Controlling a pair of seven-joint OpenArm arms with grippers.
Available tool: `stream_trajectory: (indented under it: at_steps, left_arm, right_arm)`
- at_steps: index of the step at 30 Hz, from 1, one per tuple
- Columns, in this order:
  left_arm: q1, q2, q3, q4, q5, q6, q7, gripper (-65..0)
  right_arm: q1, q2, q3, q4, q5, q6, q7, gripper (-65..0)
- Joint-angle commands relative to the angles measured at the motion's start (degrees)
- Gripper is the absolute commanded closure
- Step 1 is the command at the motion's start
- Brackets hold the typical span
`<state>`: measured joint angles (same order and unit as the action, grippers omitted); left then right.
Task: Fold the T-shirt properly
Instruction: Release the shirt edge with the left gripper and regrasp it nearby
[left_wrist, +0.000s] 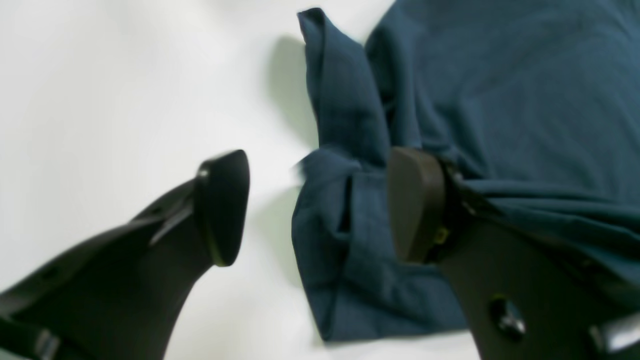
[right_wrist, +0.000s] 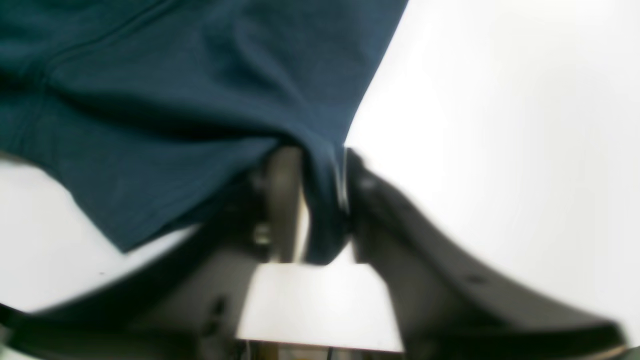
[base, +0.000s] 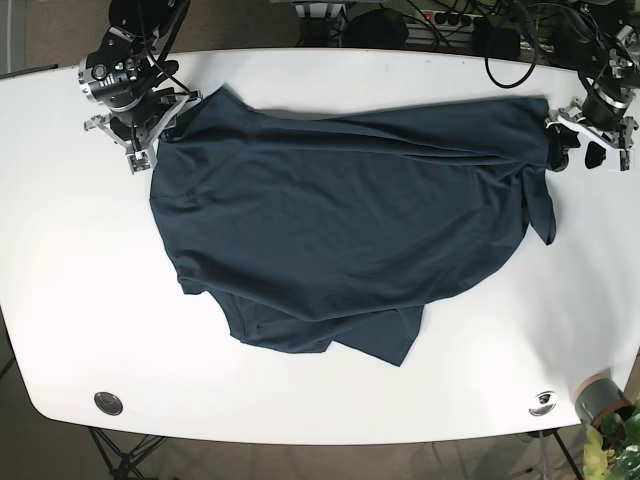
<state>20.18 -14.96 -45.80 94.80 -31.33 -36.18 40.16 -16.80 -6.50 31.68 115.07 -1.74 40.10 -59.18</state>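
Observation:
A dark teal T-shirt (base: 340, 220) lies spread and wrinkled across the white table (base: 80, 300). My right gripper (base: 160, 130) is at the shirt's far left corner. In the right wrist view the right gripper (right_wrist: 325, 200) is slightly open around the shirt's edge (right_wrist: 327, 220), and the cloth (right_wrist: 175, 100) stretches away from it. My left gripper (base: 572, 138) is at the shirt's far right corner. In the left wrist view the left gripper (left_wrist: 320, 207) is open, with a rolled fold of cloth (left_wrist: 340, 235) between its fingers. One finger (left_wrist: 417, 205) rests against the cloth.
Cables (base: 500, 30) lie past the table's back edge. A small round metal fitting (base: 108, 402) sits at the front left. A grey cup (base: 597, 398) and a plant (base: 620, 450) stand by the front right corner.

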Motion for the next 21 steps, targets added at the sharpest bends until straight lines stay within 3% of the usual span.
stream_trajectory:
  at_steps: [1, 3, 10, 21]
  left_arm:
    - [0.69, -1.35, -0.75, 1.06, -0.98, -2.1, -1.17, -40.8]
    - [0.78, -1.26, -2.68, 1.06, -0.98, -3.82, -1.17, -40.8]
    - [-2.21, -0.99, -7.78, 0.71, -0.71, -3.82, -1.09, -40.8]
    - [-12.49, -3.28, -5.5, -6.06, -0.18, -3.82, 1.29, -41.4]
  right_arm:
    - [-1.18, 0.39, 0.1, 1.11, 0.11, -0.1, 0.76, -26.5]
    - [-1.18, 0.39, 0.1, 1.11, 0.73, -0.1, 0.76, -28.1]
    - [-0.39, 2.94, 0.19, 0.93, 11.89, -0.1, 0.76, -29.0]
    - [3.74, 3.29, -0.08, 0.85, 12.59, -0.1, 0.41, -29.0]
